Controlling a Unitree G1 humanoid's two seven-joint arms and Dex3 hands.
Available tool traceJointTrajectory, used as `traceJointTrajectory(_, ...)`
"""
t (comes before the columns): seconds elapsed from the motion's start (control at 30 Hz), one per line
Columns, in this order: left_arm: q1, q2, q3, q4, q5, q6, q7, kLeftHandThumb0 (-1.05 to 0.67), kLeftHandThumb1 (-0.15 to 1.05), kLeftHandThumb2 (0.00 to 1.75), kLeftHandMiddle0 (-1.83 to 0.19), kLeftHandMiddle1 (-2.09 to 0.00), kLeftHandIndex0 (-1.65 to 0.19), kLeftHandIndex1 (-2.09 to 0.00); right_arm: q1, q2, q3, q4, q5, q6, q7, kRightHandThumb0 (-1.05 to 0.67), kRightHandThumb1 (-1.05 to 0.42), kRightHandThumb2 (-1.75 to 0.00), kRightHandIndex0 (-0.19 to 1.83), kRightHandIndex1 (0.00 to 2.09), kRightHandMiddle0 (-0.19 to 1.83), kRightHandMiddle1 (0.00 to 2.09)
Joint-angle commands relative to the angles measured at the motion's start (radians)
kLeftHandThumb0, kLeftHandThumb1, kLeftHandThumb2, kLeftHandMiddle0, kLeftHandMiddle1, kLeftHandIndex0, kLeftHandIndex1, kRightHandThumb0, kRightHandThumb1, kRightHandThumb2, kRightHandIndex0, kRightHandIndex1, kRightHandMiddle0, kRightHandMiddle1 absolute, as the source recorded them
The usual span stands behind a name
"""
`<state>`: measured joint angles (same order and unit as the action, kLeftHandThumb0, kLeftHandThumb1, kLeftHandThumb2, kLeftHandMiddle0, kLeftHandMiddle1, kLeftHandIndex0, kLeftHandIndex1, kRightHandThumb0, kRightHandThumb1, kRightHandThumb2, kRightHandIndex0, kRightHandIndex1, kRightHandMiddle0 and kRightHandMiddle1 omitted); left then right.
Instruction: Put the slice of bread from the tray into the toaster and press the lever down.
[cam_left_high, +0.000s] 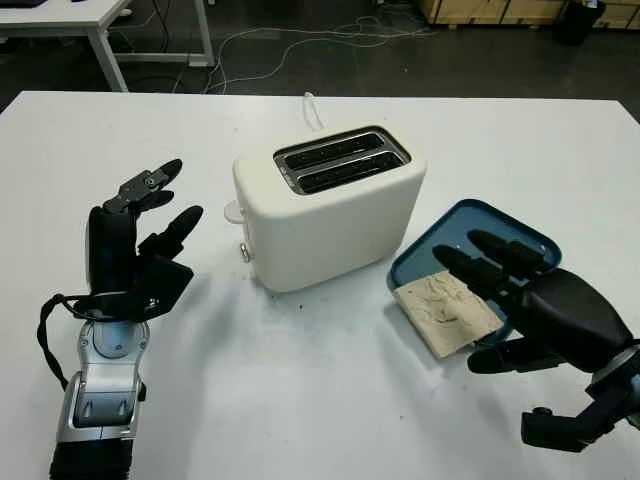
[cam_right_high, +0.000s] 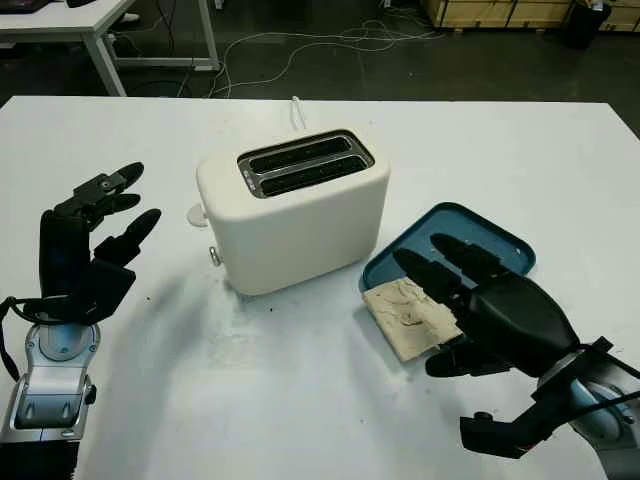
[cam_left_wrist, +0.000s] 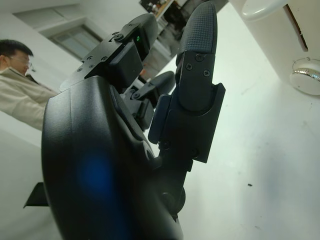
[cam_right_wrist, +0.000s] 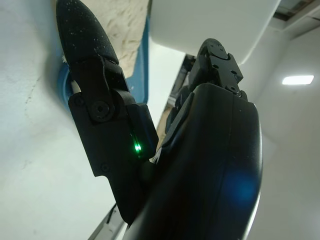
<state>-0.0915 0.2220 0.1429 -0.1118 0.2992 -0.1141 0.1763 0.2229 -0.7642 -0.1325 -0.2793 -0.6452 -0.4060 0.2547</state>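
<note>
While bread (cam_left_high: 445, 312) overhangs the tray (cam_left_high: 500, 225), right hand (cam_left_high: 535, 300) hovers open

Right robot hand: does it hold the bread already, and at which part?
No. The right robot hand is open over the bread on the blue tray, holding nothing.

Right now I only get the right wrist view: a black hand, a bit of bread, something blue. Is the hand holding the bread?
Observer: No. The right hand is open. Its fingers reach over the bread without closing on it.
Operator: What is the blue thing?
Observer: A tray. The bread lies half on it, with its near end out over the table.
Operator: Where is the toaster?
Observer: The toaster stands just left of the tray, both slots empty.
Operator: And the other hand?
Observer: The left hand is open, raised left of the toaster, on the lever side.
</note>
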Motion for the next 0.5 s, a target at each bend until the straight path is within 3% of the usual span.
traceJointTrajectory(0.0,0.01,-0.002,0.001,0.001,0.001,-0.01,0.01,-0.65,0.92,0.21,-0.52,-0.71,-0.74,0.0,0.004,-0.001,0.016,0.011,-0.018,0.004,-0.003,-0.96,-0.9,-0.01,0.0,0.0,0.0,0.0)
traceJointTrajectory(0.1,0.009,0.0,0.002,0.003,0.002,-0.013,0.011,-0.65,0.92,0.21,-0.52,-0.71,-0.74,0.0,0.004,-0.005,0.03,0.017,-0.063,-0.001,-0.018,-0.93,-0.89,0.0,0.0,0.0,0.0,0.0)
traceJointTrajectory(0.17,0.01,0.0,0.002,0.001,0.001,-0.011,0.01,-0.65,0.92,0.21,-0.52,-0.71,-0.74,0.0,0.004,-0.003,0.038,0.028,-0.101,-0.014,-0.051,-0.51,-0.91,-0.19,0.0,0.0,0.0,0.0)
traceJointTrajectory(0.2,0.01,-0.002,0.002,-0.002,0.001,-0.005,0.009,-0.65,0.92,0.21,-0.52,-0.71,-0.74,0.0,0.004,-0.002,0.042,0.034,-0.115,-0.022,-0.069,-0.47,-0.92,-0.25,0.0,0.0,0.0,0.0)
traceJointTrajectory(0.23,0.011,-0.005,0.002,-0.007,0.0,0.0,0.009,-0.65,0.92,0.21,-0.52,-0.71,-0.74,0.0,0.004,-0.002,0.047,0.039,-0.126,-0.026,-0.081,-0.46,-0.92,-0.26,0.0,0.0,0.0,0.0)
traceJointTrajectory(0.3,0.011,-0.006,0.001,-0.007,-0.001,-0.003,0.009,-0.65,0.92,0.2,-0.52,-0.71,-0.74,0.0,0.003,-0.005,0.057,0.047,-0.145,-0.031,-0.1,-0.64,-0.92,-0.12,0.0,0.0,0.0,0.0)
traceJointTrajectory(0.4,0.011,-0.006,0.002,-0.007,-0.001,-0.007,0.009,-0.64,0.92,0.21,-0.52,-0.71,-0.74,0.0,-0.001,-0.01,0.076,0.078,-0.198,-0.059,-0.177,-0.65,-0.92,-0.1,0.0,0.0,0.0,0.0)
traceJointTrajectory(0.47,0.011,-0.005,0.001,-0.008,0.002,-0.005,0.009,-0.65,0.92,0.21,-0.53,-0.71,-0.74,0.0,-0.006,-0.002,0.09,0.116,-0.227,-0.088,-0.26,-0.39,-0.92,-0.18,0.0,0.0,0.04,0.02)
